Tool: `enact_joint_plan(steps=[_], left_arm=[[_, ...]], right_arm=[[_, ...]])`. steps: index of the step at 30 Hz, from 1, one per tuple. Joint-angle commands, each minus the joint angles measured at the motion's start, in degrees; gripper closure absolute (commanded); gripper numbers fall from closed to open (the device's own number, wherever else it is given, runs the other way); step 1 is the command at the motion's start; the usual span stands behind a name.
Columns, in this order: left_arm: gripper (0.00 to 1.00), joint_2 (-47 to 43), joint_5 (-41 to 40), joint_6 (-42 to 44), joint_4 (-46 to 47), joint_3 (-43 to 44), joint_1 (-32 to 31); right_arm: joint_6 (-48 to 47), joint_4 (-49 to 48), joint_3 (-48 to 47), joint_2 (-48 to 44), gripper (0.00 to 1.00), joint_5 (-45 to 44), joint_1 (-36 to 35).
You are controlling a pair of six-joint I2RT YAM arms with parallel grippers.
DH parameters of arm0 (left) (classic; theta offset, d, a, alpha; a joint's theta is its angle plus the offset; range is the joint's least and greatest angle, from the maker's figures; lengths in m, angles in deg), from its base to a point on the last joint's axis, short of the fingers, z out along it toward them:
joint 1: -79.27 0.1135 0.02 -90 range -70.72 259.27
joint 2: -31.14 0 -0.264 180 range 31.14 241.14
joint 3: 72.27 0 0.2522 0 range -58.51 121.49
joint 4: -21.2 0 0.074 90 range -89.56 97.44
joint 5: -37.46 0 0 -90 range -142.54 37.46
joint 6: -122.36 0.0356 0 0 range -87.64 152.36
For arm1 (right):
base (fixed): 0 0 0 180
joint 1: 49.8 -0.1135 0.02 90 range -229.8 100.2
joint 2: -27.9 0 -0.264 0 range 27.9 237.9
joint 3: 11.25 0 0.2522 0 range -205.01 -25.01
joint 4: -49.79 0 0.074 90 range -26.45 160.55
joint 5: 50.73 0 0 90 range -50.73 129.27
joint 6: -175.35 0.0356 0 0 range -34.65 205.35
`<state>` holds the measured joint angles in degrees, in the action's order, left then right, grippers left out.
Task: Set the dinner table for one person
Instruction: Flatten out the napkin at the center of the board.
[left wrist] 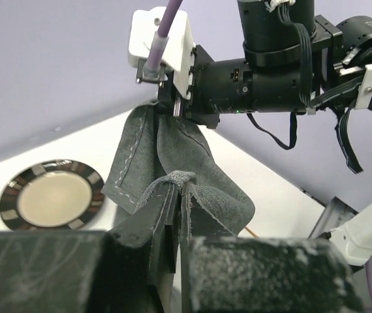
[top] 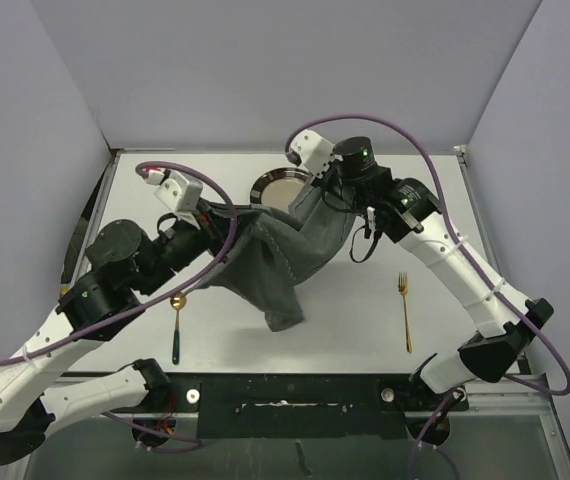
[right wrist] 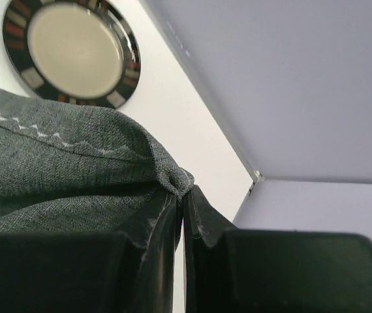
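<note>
A dark grey stitched cloth placemat (top: 285, 255) hangs crumpled between my two grippers above the white dinner table (top: 355, 310). My left gripper (top: 227, 222) is shut on one edge of it; the left wrist view shows cloth (left wrist: 192, 189) pinched between the jaws. My right gripper (top: 327, 192) is shut on another edge, with cloth (right wrist: 75, 169) bunched at the jaw tips. A round plate (top: 281, 189) with a dark patterned rim lies at the back, partly hidden by the placemat; it shows in the left wrist view (left wrist: 50, 195) and the right wrist view (right wrist: 72, 52).
A gold fork (top: 405, 310) lies on the right of the table. A spoon (top: 177, 325) with a gold bowl and dark handle lies on the left. Grey walls close the back and sides. A black rail (top: 285, 395) runs along the near edge.
</note>
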<state>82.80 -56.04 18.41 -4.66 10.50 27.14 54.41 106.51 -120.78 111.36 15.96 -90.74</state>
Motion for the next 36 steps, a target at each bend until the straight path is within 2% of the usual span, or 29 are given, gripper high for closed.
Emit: enact_joint_plan(steps=[1,9,15,19,24,31,36], left_arm=[[1.0,-1.34,-2.78,4.9,-4.5,5.47,-0.17],[1.0,-7.52,-6.47,10.92,-9.32,13.68,-0.16],[1.0,-8.53,-6.09,12.63,-13.92,20.68,0.14],[1.0,-9.86,-3.64,10.63,-12.1,19.2,0.79],[1.0,-6.45,-1.79,6.8,-11.63,12.18,0.77],[1.0,0.79,5.74,-2.56,-0.09,-1.67,0.65],[1.0,3.36,7.52,-8.75,6.5,-12.2,0.46]], right_arm=[[3.7,-0.27,-11.09,1.87,1.0,5.36,-0.68],[5.94,0.23,-21.58,10.2,1.0,12.67,-4.64],[2.56,-1.21,-27.52,17.56,1.0,10.47,-12.28],[2.13,-1.5,-29.49,20.22,1.0,9.5,-14.56],[0.65,-4.2,-18.93,16.14,1.0,7.94,-14.47],[-0.73,-6.14,-3.15,8.79,1.0,5.34,-9.75],[-0.6,-5.59,6.51,3.29,1.0,4.62,-6.02]])
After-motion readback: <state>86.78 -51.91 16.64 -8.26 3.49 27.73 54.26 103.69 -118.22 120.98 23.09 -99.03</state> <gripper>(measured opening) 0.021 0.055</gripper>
